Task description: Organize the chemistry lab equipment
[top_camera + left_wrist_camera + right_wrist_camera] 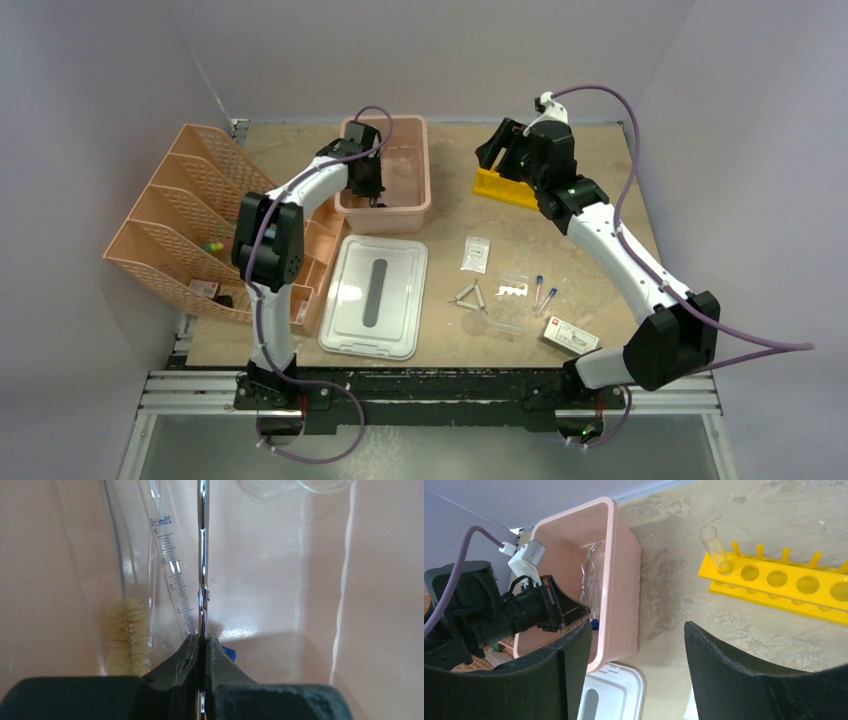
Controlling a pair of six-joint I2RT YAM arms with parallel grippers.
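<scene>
My left gripper (370,190) reaches down inside the pink tub (420,205), and in the left wrist view the gripper (202,641) is shut on thin metal tongs (202,555) seen edge-on. In the tub lie a graduated glass tube (172,580), a bristle brush (127,635) and a blue cap (229,653). My right gripper (497,150) hangs open and empty above the table, beside the yellow rack (505,188); its wrist view shows the gripper (636,625), the rack (784,585) and one glass tube (716,550) standing in it.
On the table lie a wire triangle with pale clay tubes, two blue-capped vials (544,293), small clear packets (476,254), a white box (572,335) and the white lid (375,295). The peach mesh organizer (190,215) stands at the left.
</scene>
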